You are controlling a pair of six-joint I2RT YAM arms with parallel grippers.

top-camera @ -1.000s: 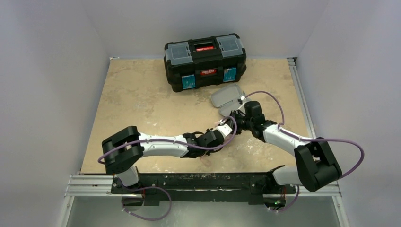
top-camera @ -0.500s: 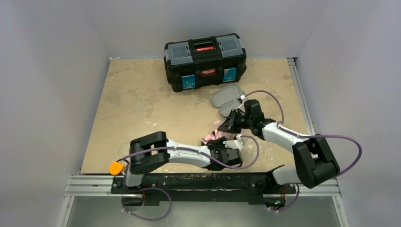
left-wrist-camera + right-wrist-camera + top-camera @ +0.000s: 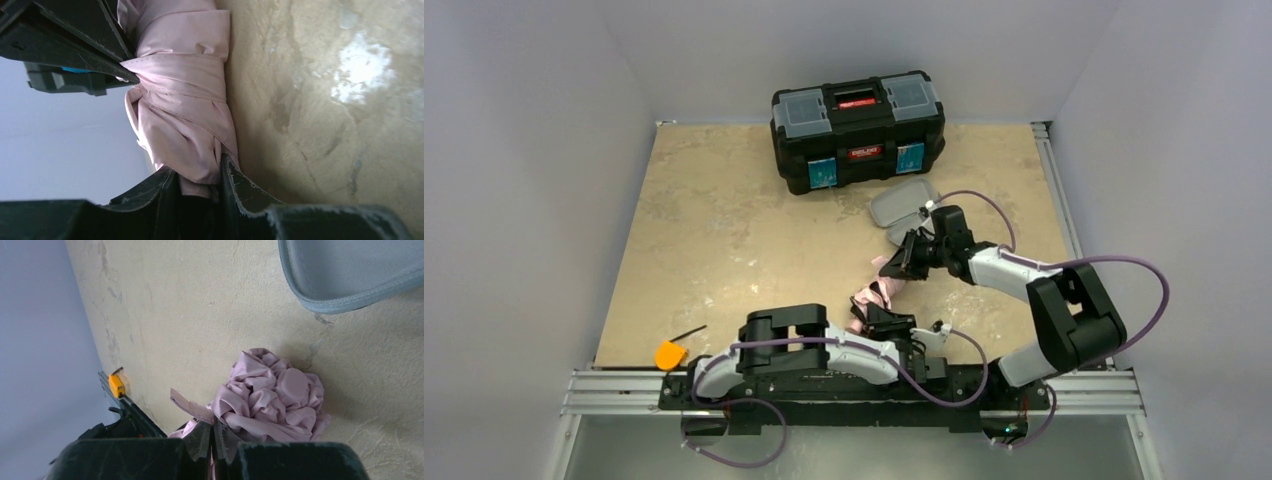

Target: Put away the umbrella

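Umbrella (image 3: 871, 288) lies on the table (image 3: 724, 220), on the arm-base side of the grey case (image 3: 902, 203). It is collapsed, with the canopy bunched.

Left gripper (image 3: 196, 172) is clamped across one end of the bundle. Right gripper (image 3: 214, 432) is pinched fully together, apparently on a thin fold or strap at the end nearer the case.

Expect it to be light, soft and slippery; fabric alone will slide and stretch. You would do better gripping at the band (image 3: 175, 75), where the bundle is cinched tight.
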